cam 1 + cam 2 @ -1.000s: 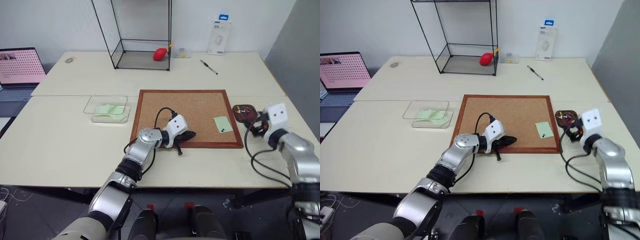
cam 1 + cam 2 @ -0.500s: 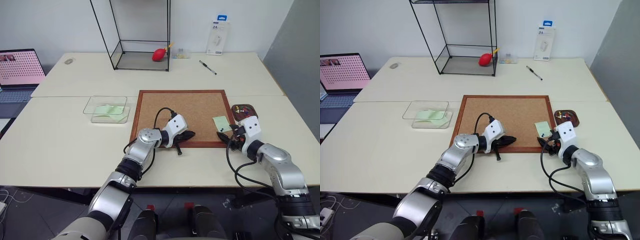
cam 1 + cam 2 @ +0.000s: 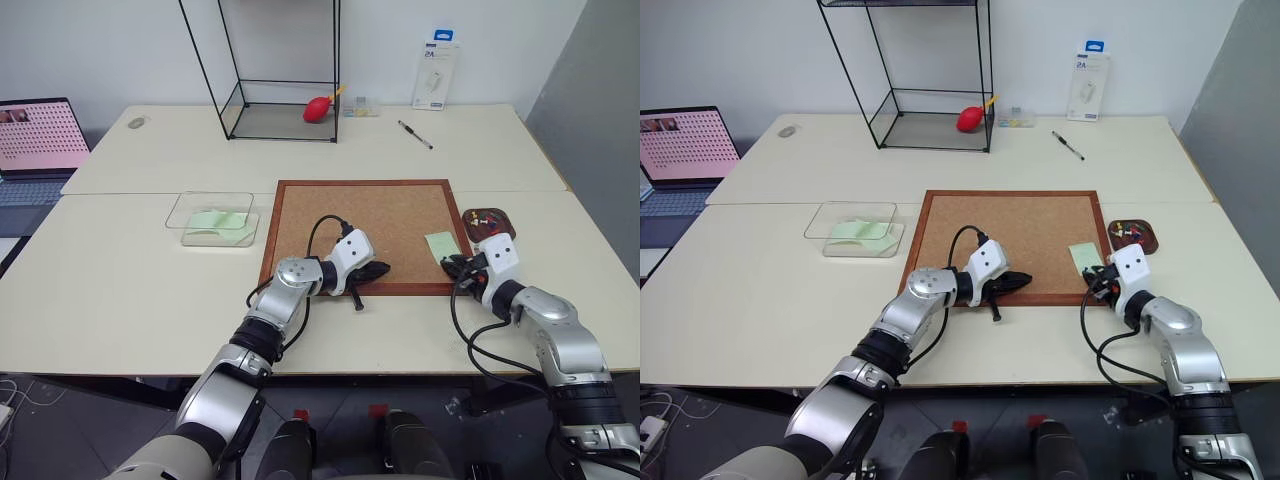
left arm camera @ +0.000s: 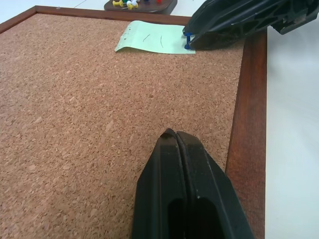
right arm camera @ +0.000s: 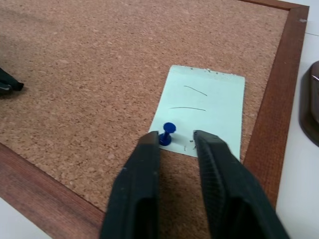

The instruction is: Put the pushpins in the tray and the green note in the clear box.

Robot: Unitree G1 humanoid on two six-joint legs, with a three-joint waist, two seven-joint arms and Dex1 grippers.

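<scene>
The right gripper (image 5: 175, 141) is nearer: its parted fingers straddle the blue pushpin (image 5: 168, 132), pinned in the green note (image 5: 209, 107) at centre frame. The left gripper (image 4: 175, 137) is clenched, empty.

- An office or lab workroom — plain white walls, pale desk (image 3: 150, 300) surfaces pushed together.
- An open laptop (image 3: 38, 135) at the desk's far left edge.
- Stationery about — a corkboard (image 3: 370, 225), a pen (image 3: 418, 134), a boxed item (image 3: 438, 68) against the wall.
</scene>
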